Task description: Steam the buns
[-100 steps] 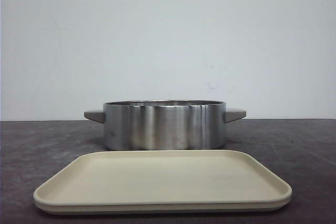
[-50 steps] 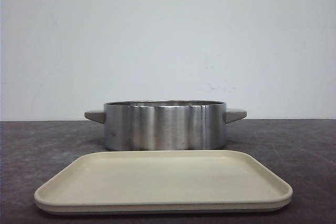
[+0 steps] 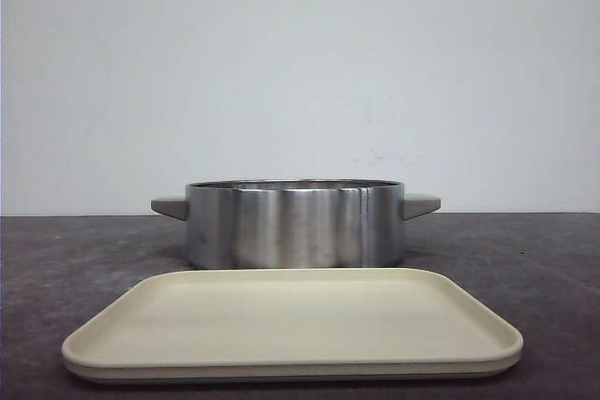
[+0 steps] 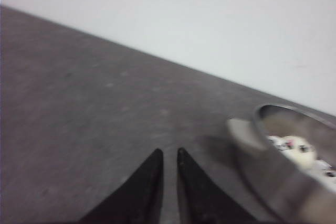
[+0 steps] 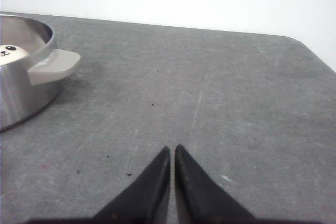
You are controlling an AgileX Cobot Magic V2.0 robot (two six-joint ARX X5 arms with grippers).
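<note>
A steel pot [image 3: 295, 227] with grey handles stands at mid-table. The front view hides its inside. The buns [image 4: 296, 148] show in the left wrist view as blurred white domes with dark marks inside the pot [image 4: 273, 182]. One bun [image 5: 11, 53] with a panda face peeks over the pot's rim [image 5: 21, 93] in the right wrist view. My left gripper [image 4: 169, 151] hovers over bare table beside the pot's handle [image 4: 241, 132], its fingers a narrow slit apart and holding nothing. Off the pot's other side, my right gripper [image 5: 172, 148] is shut and empty.
A beige tray [image 3: 291, 362] lies in front of the pot near the table's front edge, with nothing on it. A white wall stands behind the dark grey table. The table's rounded far corner [image 5: 299, 40] shows in the right wrist view.
</note>
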